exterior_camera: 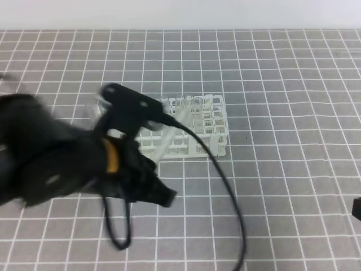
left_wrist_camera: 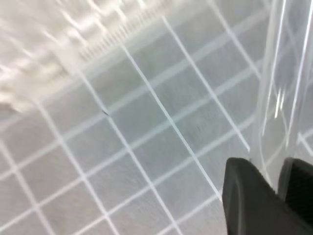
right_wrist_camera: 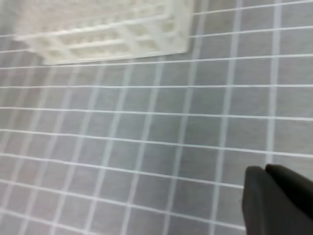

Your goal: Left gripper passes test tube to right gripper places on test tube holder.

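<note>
The test tube [left_wrist_camera: 279,93] stands nearly upright in the left wrist view, its lower end pinched between the black jaws of the left pincer [left_wrist_camera: 276,188], above the grey gridded tabletop [left_wrist_camera: 146,147]. Beyond it lies the white test tube holder [exterior_camera: 197,130], blurred; whether tubes stand in its square holes cannot be told. The right pincer [right_wrist_camera: 266,196] sits low at the tabletop's right edge, jaws pressed together, holding nothing, well apart from the holder.
</note>
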